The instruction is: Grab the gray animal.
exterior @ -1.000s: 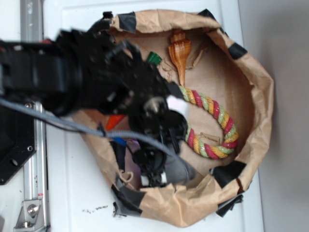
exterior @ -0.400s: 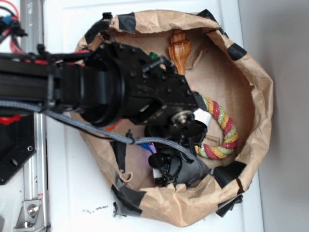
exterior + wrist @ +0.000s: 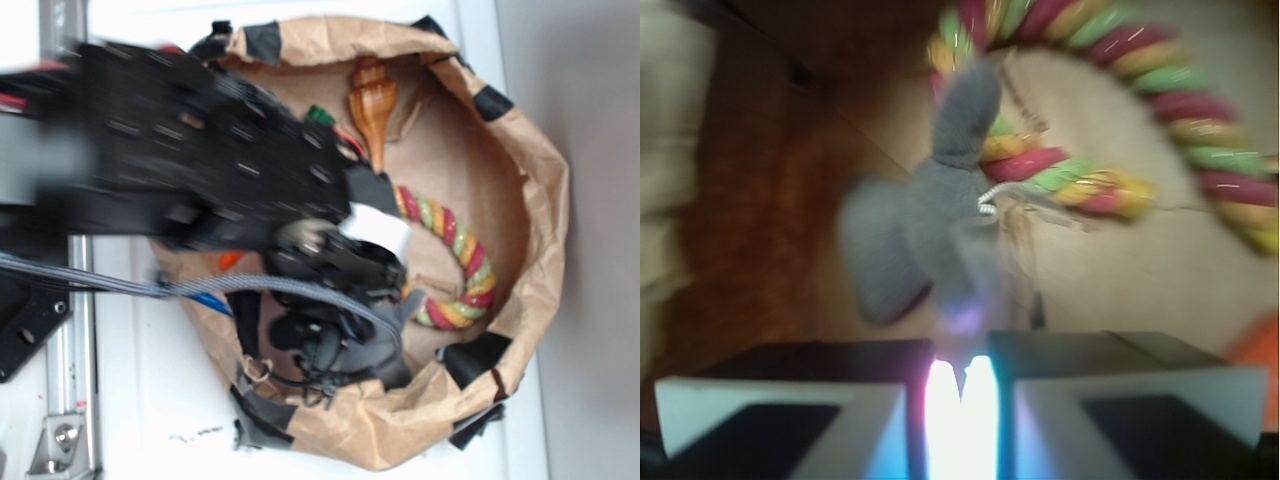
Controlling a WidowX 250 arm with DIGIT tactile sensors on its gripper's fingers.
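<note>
Only the wrist view shows the pincer (image 3: 960, 385) nipped on the gray animal (image 3: 930, 215) beside the rope ring (image 3: 1110, 100).

In your wrist view the picture is blurred. You see the gray animal (image 3: 925, 225) near the middle, a soft gray shape with a long part pointing up and a wider rounded part at lower left. A small white coiled string (image 3: 987, 197) sits at its right side. Behind it the colourful rope ring (image 3: 1120, 110) curves across the top and right, and the animal's upper part overlaps the rope. Below lies brown paper (image 3: 1140, 270). At the bottom edge, the hand (image 3: 962, 385) shows two pale fingers (image 3: 780, 410) almost meeting, with bright light between them, just under the animal.
</note>
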